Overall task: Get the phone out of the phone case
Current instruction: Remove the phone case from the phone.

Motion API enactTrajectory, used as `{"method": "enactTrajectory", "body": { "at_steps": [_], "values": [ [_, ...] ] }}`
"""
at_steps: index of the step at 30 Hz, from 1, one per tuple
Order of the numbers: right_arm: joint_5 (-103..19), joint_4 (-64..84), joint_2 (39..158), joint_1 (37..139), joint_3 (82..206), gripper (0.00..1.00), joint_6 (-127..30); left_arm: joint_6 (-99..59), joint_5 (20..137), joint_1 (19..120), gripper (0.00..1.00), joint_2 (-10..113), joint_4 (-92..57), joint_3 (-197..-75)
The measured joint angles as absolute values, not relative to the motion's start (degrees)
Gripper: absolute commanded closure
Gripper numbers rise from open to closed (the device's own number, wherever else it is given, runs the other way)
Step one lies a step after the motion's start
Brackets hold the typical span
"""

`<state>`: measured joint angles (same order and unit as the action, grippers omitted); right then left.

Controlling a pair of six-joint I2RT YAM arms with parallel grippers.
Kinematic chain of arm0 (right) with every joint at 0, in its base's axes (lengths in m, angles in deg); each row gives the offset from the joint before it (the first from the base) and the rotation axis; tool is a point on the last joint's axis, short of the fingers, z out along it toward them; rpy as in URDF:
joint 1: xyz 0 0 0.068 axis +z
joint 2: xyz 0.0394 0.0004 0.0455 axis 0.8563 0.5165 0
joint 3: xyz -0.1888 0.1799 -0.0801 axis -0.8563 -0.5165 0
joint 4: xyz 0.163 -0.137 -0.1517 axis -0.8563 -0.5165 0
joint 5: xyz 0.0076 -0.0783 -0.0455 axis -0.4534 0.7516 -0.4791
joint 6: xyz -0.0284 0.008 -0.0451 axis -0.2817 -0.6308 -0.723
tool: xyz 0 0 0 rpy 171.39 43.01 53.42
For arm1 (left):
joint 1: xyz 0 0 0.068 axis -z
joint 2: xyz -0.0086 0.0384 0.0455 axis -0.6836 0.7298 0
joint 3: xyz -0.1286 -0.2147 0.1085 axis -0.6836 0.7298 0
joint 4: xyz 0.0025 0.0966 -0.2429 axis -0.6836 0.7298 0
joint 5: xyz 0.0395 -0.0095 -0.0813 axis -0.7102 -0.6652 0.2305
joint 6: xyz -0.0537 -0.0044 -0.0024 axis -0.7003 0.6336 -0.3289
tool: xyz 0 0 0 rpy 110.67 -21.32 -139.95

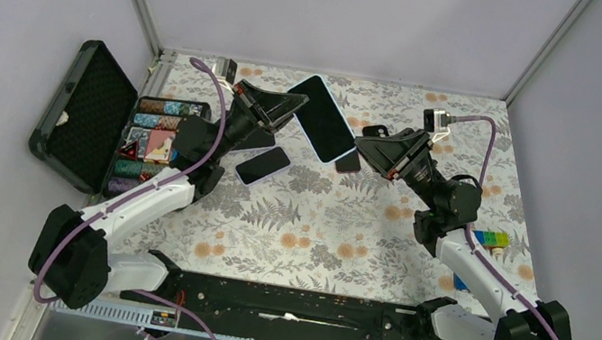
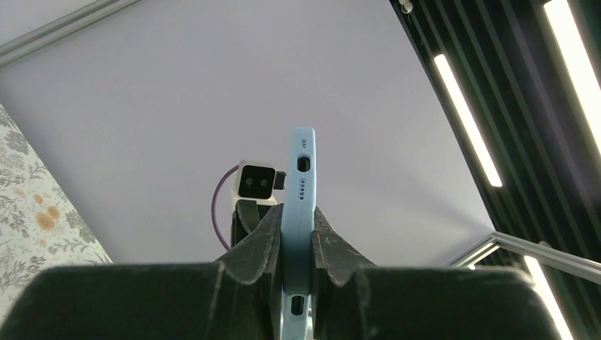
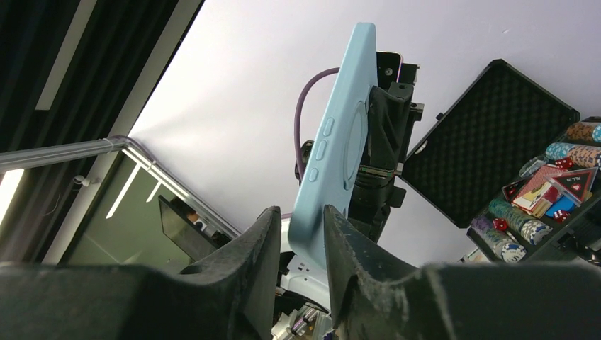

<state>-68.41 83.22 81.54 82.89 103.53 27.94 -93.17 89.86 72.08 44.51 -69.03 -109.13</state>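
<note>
At the left edge of the table (image 1: 342, 231) stands an open black chip box (image 1: 83, 113), and right of it a spare phone (image 1: 262, 165) lies flat (its screen dark). Above the far middle of the table, the left gripper (image 2: 298, 227) is clamped on the light blue phone case (image 2: 301, 163), which is lifted and tilted with the phone (image 1: 324, 119) inside. The right gripper (image 3: 301, 212) has its fingers set narrowly around the case's other end; whether they press it, I cannot tell.

You can see the phone case (image 3: 333, 142) looks like smooth, matt, soft blue plastic. The phone's screen (image 1: 324, 117) is shiny black glass. The fingers (image 2: 259, 244) are dull black plastic. Your desk (image 1: 344, 222) wears flowery cloth. The chip box (image 1: 83, 113) has bumpy black foam inside.
</note>
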Motion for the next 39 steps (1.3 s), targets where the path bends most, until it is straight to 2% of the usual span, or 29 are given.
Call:
{"method": "enactTrajectory", "body": {
  "at_steps": [5,6,10,16,34,35,36,39],
  "values": [
    [-68.47,83.20,81.51,82.91,103.53,0.55,27.86,-94.57,89.43,72.08,1.00,44.53,-69.90,-109.13],
    [-68.47,83.15,81.51,82.91,103.53,0.58,27.83,-94.75,89.43,72.08,1.00,44.55,-70.12,-109.13],
    [-68.43,83.50,81.51,82.93,103.53,0.81,27.86,-95.47,89.25,72.08,1.00,45.05,-71.15,-109.11],
    [-68.17,84.00,81.62,82.91,103.53,1.00,28.88,-97.74,89.25,71.88,1.00,46.76,-73.73,-108.67],
    [-68.58,89.29,83.35,83.02,103.57,1.00,30.17,-116.74,90.59,72.34,1.00,60.24,-89.92,-108.87],
    [-68.56,89.58,83.63,83.02,103.55,0.97,30.28,-116.80,90.48,72.30,1.00,60.24,-89.90,-108.87],
    [-68.56,89.95,83.92,83.02,103.53,0.87,30.32,-116.74,90.39,72.21,1.00,60.22,-89.95,-108.87],
    [-68.54,90.30,84.05,83.06,103.29,0.49,30.26,-116.34,90.30,72.19,1.00,60.22,-89.90,-108.87]
  ]
}}
